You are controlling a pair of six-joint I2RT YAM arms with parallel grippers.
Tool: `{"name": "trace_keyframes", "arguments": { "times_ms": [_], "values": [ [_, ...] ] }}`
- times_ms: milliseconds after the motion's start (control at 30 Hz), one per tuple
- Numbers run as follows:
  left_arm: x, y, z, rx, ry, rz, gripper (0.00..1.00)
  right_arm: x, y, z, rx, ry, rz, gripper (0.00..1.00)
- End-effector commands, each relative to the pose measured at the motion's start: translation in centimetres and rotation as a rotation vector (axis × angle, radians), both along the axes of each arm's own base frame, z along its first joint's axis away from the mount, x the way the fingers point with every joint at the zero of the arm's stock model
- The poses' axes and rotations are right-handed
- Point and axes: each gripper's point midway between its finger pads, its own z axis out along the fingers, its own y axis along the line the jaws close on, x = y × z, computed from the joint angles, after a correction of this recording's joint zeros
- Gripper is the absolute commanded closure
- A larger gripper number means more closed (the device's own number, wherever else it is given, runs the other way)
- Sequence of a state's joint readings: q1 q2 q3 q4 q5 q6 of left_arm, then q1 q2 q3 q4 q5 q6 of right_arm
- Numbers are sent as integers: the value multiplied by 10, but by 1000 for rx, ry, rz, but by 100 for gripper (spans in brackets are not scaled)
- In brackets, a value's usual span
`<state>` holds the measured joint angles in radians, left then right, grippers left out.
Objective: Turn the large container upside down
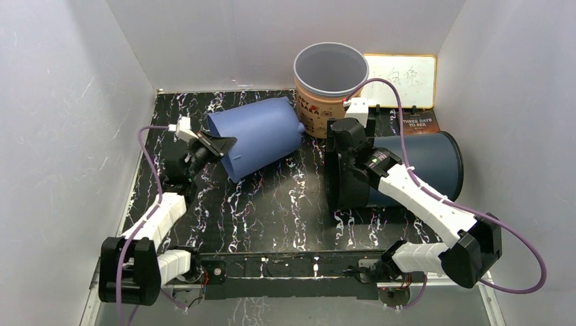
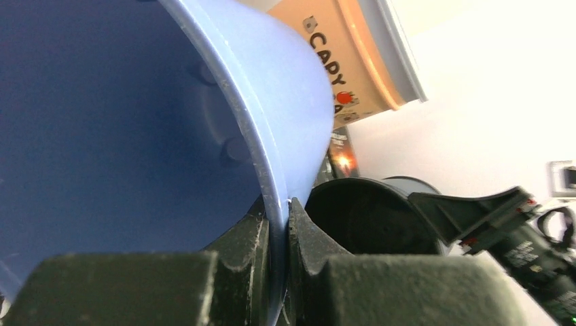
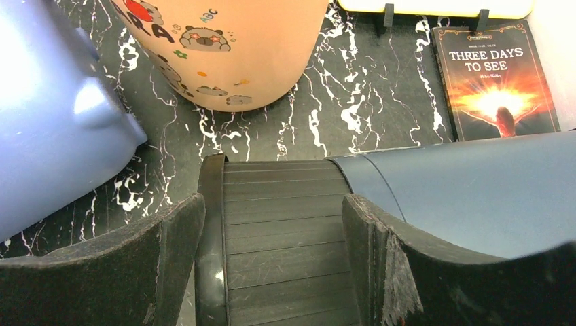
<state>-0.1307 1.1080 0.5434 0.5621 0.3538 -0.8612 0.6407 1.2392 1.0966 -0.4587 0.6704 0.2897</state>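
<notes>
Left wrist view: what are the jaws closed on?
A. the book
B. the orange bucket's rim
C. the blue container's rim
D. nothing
C: the blue container has its thin wall pinched at the rim between the jaws of the left gripper.

Top external camera looks down from high behind the near edge, taking in the whole marbled bench point(image 1: 272, 204). Left wrist camera sits tight against the pale blue bin point(image 2: 136, 122), facing up along its rim past the left end effector point(image 2: 278, 214) toward the orange bucket point(image 2: 353, 61). Right wrist camera looks steeply down, close over the right end effector point(image 3: 272, 204), onto the dark bin point(image 3: 475, 183). All three views share both bins and the bucket.
</notes>
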Motion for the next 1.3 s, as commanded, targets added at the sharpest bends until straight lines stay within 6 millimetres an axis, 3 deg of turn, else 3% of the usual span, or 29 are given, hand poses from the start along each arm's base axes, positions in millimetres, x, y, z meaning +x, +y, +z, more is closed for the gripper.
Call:
{"name": "trace_keyframes", "arguments": {
  "times_ms": [0, 200, 400, 567, 833, 1000, 1133, 1267],
  "values": [
    [-10, 17, -31, -107, 71, -75, 100, -5, 7, -18, -23, 55, 47, 27],
    [-14, 42, -28, -269, 29, -119, 100, -2, 9, -19, -24, 51, 46, 27],
    [-21, 51, 2, -457, -114, -209, 100, 2, 11, -26, -35, 66, 48, 27],
    [-8, 56, 18, -465, -150, -234, 100, 4, 11, -27, -44, 66, 41, 27],
    [34, 72, 98, -509, -319, -261, 100, 12, 14, -26, -51, 71, 37, 27],
    [62, 73, 116, -569, -350, -264, 100, 16, 13, -25, -56, 65, 29, 27],
    [73, 67, 106, -584, -318, -279, 100, 19, 13, -27, -64, 78, 24, 27],
    [74, 71, 66, -581, -233, -240, 100, 21, 14, -29, -62, 77, 24, 27]
  ]
}}
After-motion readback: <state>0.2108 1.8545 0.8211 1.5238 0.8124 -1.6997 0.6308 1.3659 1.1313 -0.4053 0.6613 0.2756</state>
